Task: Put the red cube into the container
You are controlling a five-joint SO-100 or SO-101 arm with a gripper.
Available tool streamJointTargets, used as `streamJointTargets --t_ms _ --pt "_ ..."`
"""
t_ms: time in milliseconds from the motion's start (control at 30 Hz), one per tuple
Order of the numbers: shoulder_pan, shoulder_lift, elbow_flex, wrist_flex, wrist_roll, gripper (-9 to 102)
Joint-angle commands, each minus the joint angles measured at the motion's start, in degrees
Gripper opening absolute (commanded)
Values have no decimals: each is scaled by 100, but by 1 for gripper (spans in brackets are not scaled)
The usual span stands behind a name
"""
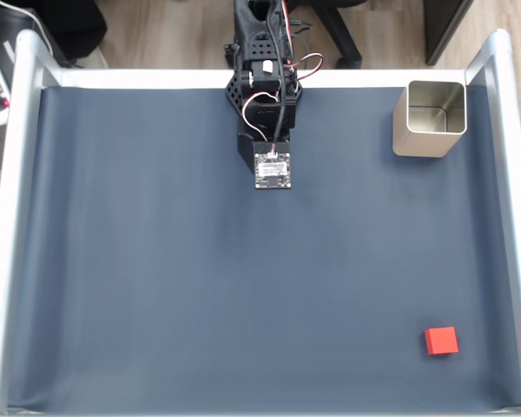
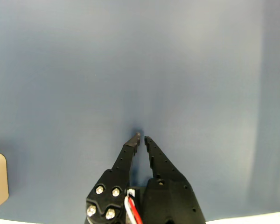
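Claw (image 2: 141, 136) clenched, empty, folded at your arm's base
Cube (image 1: 441, 340) lies far off toward the fixed view's lower right; tin (image 1: 429, 118) upper right.

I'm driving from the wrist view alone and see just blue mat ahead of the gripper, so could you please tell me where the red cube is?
Observer: In the fixed view the red cube lies near the bottom right corner of the mat, far from the arm.
Operator: Thank you. And where is the container?
Observer: The container stands at the top right of that view, to the right of the arm's base and well apart from the cube.
Operator: Is anything already inside it?
Observer: No, what shows of its pale inside is bare. For reference, your gripper is nearly shut with nothing between its fingertips.
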Motion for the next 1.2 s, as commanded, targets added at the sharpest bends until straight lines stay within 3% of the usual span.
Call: streamJointTargets --t_ms 0,633,767,967,1167 --pt "0 -26 -44 26 44 1" --pt "-123 -26 -44 -35 193 0" --pt "-123 -114 -44 -659 202 0" --pt "-132 -712 -105 -2250 -35 0" --pt "-413 -1784 -861 -2883 -123 0"
